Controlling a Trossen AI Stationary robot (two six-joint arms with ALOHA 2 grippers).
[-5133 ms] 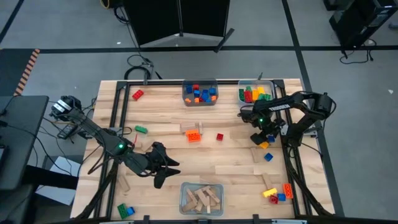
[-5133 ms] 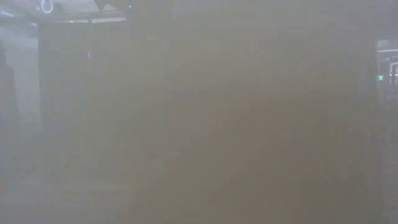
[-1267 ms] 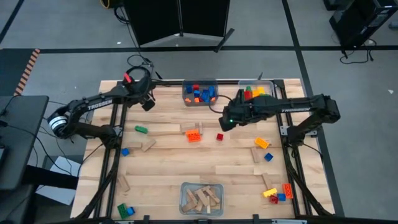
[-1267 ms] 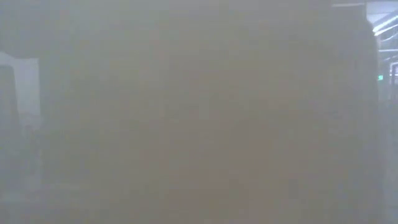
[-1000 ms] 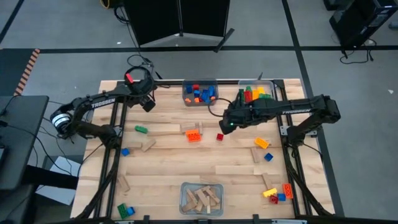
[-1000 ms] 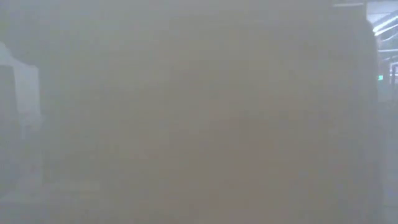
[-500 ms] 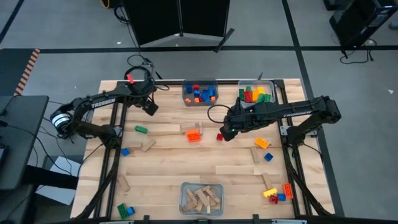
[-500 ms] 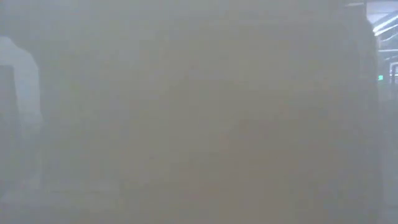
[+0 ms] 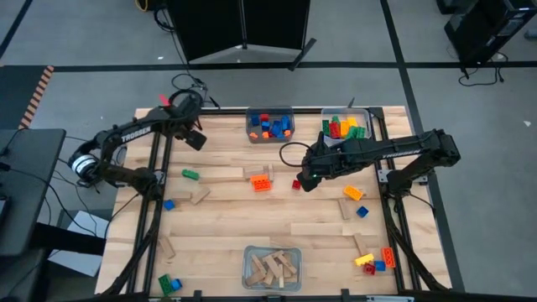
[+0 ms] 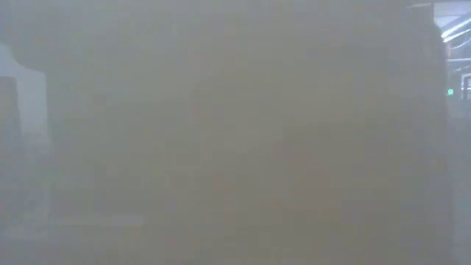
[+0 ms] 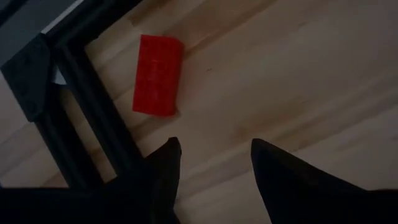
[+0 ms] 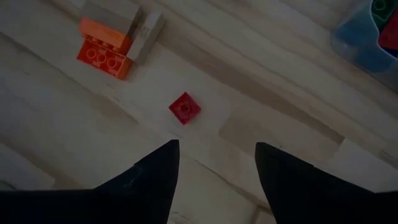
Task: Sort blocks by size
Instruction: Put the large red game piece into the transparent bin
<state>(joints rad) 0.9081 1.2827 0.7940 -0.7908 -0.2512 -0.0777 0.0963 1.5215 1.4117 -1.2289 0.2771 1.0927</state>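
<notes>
Right gripper open above small red block.

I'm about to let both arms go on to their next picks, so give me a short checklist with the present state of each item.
1. Right gripper open and empty: ok.
2. Small red brick ahead of the right gripper, lying apart from the orange brick: ok.
3. Left gripper open and empty: ok.
4. Long red brick ahead of it, close beside the black frame rail: not ok, tight clearance.
5. Low view usable for height check: not ok.
</notes>
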